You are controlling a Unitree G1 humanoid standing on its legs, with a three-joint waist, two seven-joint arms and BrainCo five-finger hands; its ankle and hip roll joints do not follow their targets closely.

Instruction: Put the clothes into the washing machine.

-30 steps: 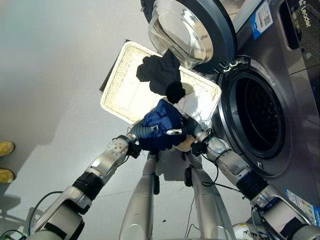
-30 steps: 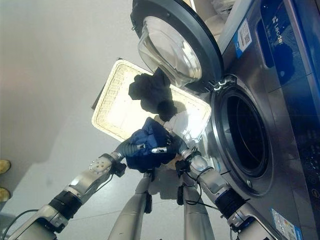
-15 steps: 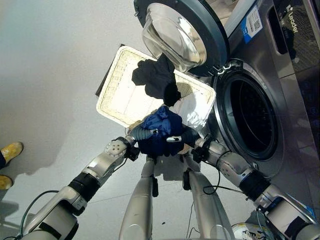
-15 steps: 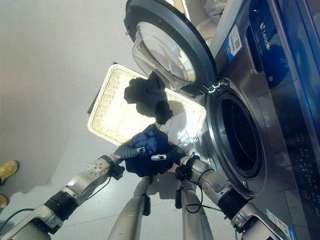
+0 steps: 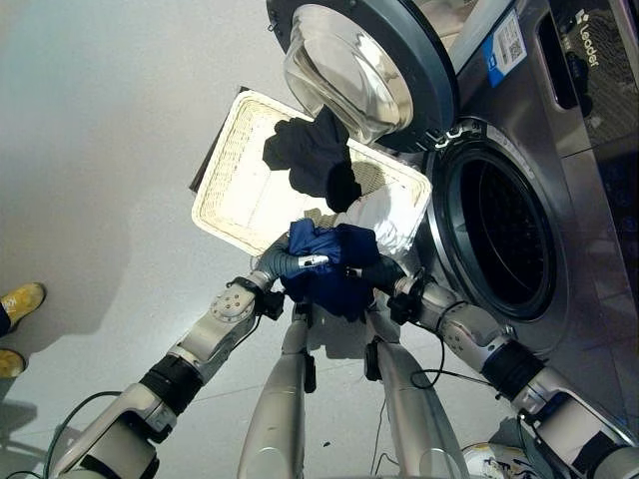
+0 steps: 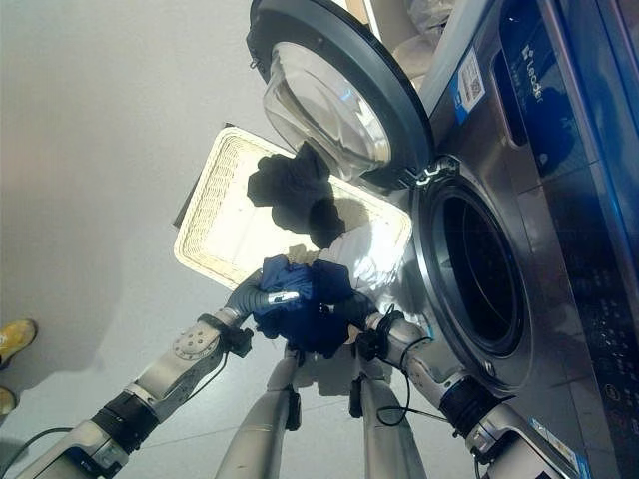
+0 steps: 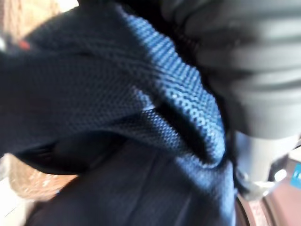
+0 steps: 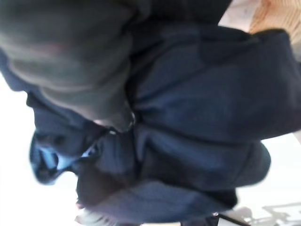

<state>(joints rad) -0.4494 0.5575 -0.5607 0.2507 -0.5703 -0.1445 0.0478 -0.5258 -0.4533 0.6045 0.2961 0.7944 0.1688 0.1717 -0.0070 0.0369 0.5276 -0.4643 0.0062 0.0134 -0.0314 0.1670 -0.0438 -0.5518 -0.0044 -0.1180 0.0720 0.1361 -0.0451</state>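
Two hands meet at the centre of the frame on 1 bundled navy-blue garment (image 5: 327,267), held above the floor just below the near rim of the wicker basket (image 5: 232,172). The garment is dark blue, bunched into thick folds, with a lighter blue ribbed-knit band across 1 fold; that knit texture is plain in the left wrist view (image 7: 155,89), while the eye views give only a crumpled blue mass.

Left hand (image 5: 283,264): fingers opening, nearly fully spread, at the left side of the bundle, 1 silver finger lying across its top. Right hand (image 5: 384,273): set against the right side of the bundle, its dark cover and wrist in sight; whether its fingers are curled or straight cannot be told, the cloth hiding them. In the right wrist view, the garment (image 8: 197,117) hangs in heavy folds past the dark ribbed cover.

Also in the basket: 1 black garment (image 5: 315,155) lying over its far rim, and 1 white garment (image 5: 391,222) at its right corner, beside the machine.

1 front-loading washing machine (image 5: 559,150) fills the right of the frame, its round drum opening (image 5: 509,235) dark, its glass-bowled door (image 5: 349,62) swung wide at the upper centre.

2 yellow shoes (image 5: 18,302) of a person stand at the lower left edge.
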